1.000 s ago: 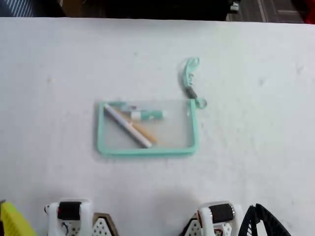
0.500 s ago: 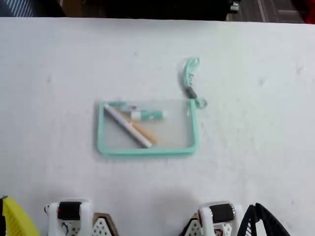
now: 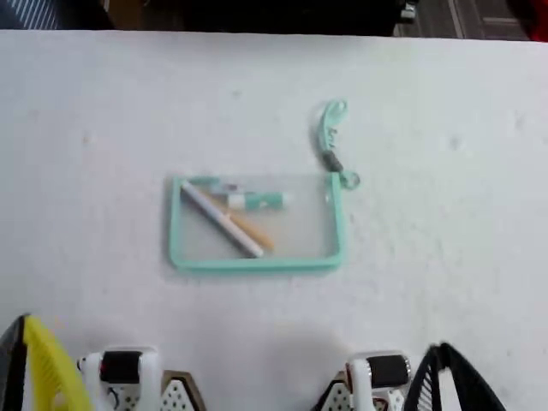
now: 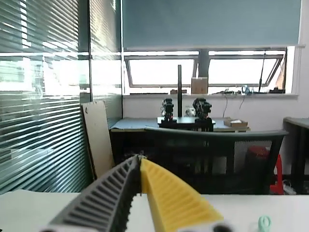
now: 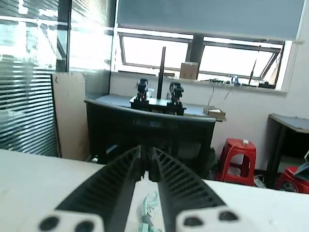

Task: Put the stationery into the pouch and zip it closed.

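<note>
While zipped (seemingly), pens inside pouch

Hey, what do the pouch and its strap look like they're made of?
Pouch: likely clear soft plastic, since the pens show through; its mint edging looks like fabric or vinyl. Strap: mint, probably plastic or silicone, hard to tell.

High camera: we look straight down on the white table, arm bases at the near edge; the 2 wrist cameras sit low, facing level across the table toward the windows; all 3 views share the mint pouch strap.
</note>
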Robot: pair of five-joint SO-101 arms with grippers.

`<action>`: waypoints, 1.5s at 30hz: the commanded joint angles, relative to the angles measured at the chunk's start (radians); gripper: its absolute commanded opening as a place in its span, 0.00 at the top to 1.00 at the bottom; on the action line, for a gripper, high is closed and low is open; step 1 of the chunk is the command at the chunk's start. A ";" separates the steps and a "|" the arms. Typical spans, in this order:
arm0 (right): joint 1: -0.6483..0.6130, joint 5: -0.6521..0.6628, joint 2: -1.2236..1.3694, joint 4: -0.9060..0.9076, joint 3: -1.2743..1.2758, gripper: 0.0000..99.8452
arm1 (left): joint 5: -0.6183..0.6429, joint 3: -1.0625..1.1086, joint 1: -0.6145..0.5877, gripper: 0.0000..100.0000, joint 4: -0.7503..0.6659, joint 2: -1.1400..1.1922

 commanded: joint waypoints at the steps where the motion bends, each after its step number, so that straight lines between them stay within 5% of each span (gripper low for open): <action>1: 0.005 0.014 -0.004 -0.039 0.129 0.98 | -0.071 0.161 0.001 0.98 -0.074 0.008; 10: 0.005 0.226 -0.004 -0.260 0.519 0.98 | -0.221 0.614 0.001 0.98 -0.284 0.008; 22: 0.013 0.239 -0.004 -0.555 0.936 0.98 | -0.218 0.937 0.002 0.98 -0.405 0.008; 36: 0.013 0.238 -0.005 -0.906 1.458 0.98 | -0.222 1.438 -0.004 0.98 -0.772 0.010; 45: 0.015 0.233 0.005 -1.007 1.537 0.98 | -0.219 1.438 -0.004 0.98 -0.698 0.010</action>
